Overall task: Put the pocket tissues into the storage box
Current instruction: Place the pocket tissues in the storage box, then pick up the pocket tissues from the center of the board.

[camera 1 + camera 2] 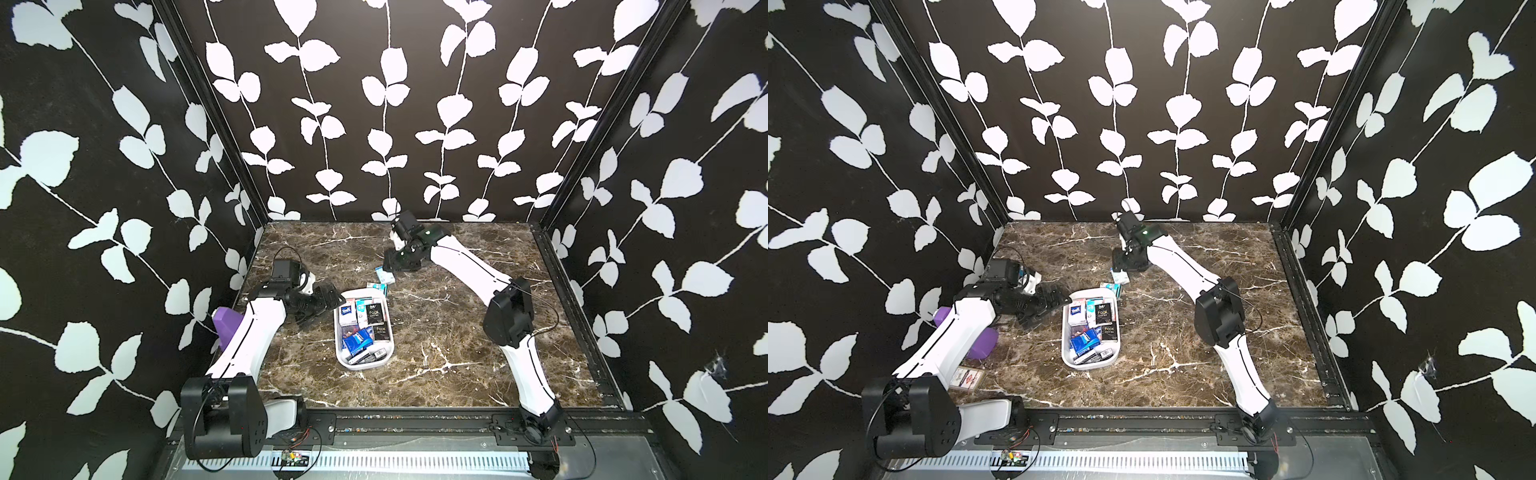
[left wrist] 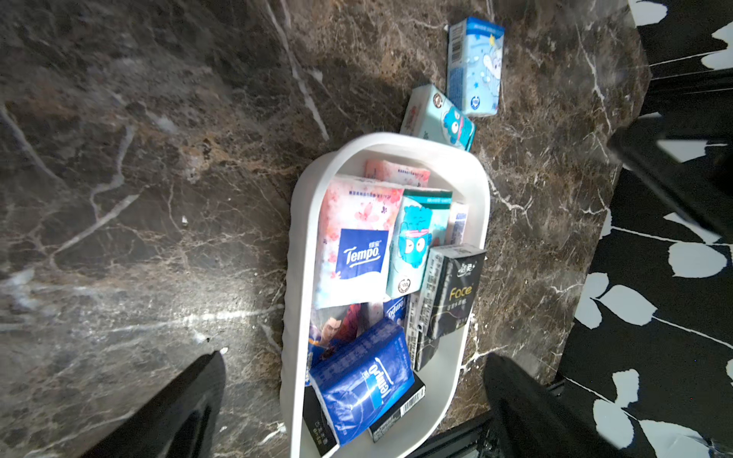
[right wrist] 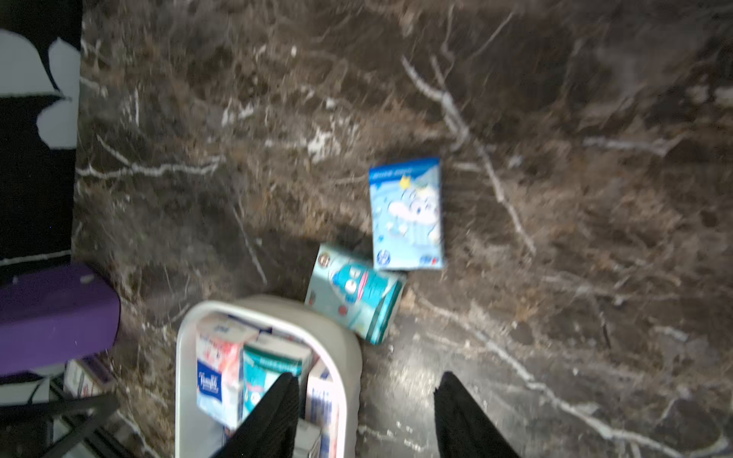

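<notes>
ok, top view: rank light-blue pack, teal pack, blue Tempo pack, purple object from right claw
1. light-blue pack, next to right claw.
2. teal pack, at storage box's far end.
3. blue Tempo pack, inside it.
4. purple object, far left side.

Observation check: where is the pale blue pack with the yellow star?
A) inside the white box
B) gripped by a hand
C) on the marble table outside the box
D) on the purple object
C: the pale blue pack lies flat on the table, outside the storage box.
</notes>
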`<state>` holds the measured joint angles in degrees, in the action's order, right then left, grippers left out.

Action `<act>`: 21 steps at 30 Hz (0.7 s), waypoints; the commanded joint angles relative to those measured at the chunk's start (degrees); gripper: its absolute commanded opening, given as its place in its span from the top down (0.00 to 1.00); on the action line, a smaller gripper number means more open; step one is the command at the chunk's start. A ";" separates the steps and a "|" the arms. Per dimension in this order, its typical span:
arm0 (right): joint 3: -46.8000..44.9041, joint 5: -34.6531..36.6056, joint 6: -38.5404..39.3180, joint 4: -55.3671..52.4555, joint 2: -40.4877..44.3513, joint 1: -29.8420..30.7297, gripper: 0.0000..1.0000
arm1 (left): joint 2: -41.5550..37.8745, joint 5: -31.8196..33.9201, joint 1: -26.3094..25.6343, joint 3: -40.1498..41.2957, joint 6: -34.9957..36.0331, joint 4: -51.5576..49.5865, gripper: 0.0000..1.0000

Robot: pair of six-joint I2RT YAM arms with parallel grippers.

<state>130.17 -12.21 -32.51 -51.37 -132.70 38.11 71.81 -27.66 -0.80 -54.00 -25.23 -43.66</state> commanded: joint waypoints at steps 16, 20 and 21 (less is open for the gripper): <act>12.56 -10.07 -4.46 7.51 -19.07 -3.74 0.44 | 2.76 8.54 0.40 -7.88 2.93 -7.76 0.01; 10.96 -11.09 -7.26 9.63 -20.08 -3.72 0.54 | 2.98 8.43 0.37 -7.54 2.43 -6.99 0.01; 10.60 -11.32 -7.92 9.91 -20.42 -3.66 0.60 | 2.98 8.29 0.39 -7.47 2.35 -6.76 0.01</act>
<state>142.43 -21.80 -37.41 -44.47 -151.63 34.24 74.96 -20.05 -0.69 -60.82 -23.53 -49.36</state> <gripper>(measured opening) 0.416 0.988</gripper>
